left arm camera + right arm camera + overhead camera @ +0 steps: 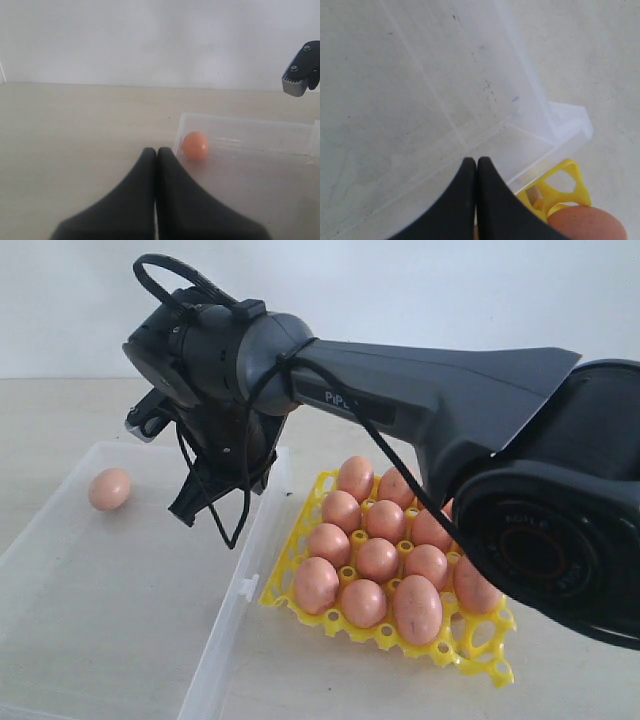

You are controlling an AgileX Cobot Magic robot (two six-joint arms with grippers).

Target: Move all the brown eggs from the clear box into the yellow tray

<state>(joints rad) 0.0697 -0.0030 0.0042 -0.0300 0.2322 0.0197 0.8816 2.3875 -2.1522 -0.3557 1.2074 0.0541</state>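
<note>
One brown egg (109, 489) lies alone in the clear box (60, 640), near its far left wall. The yellow tray (490, 655) stands right of the box and holds several brown eggs (377, 559). My right gripper (186, 512) hangs over the box's right side, shut with nothing in it. The right wrist view shows its closed tips (476, 161) over the clear box (435, 100), beside the yellow tray (565, 185) and an egg (587, 225). My left gripper (156, 151) is shut and empty, held up well short of the clear box (250, 130) and the egg (195, 145).
The pale tabletop (40, 420) runs back to a white wall (400, 290). The right arm's dark body (450, 400) reaches across above the tray. The box's clip tab (247, 588) juts toward the tray.
</note>
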